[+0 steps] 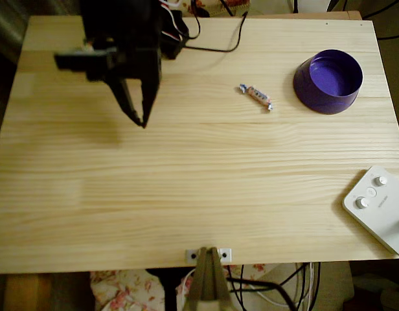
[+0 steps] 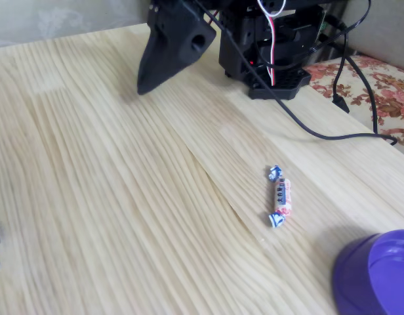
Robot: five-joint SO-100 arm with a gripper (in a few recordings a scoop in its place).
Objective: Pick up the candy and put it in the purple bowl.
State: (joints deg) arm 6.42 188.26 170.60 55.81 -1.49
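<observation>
Pale wooden table [image 1: 186, 194], white knobbed device [image 1: 381, 207] at its corner, black cable [image 2: 333, 134], floral fabric [image 2: 385, 85]

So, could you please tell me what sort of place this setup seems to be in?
Probably a home room, not a lab: a plain pine table with floral-patterned fabric beside it, loose cables, and a white controller at the edge.

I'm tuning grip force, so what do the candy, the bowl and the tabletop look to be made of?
The candy looks wrapped in thin foil or film: its twisted ends glint bluish-silver. The purple bowl seems to be matte moulded plastic, uniform in colour with a smooth rim. The table appears to be pale wood, perhaps pine, with visible grain and board seams.
</observation>
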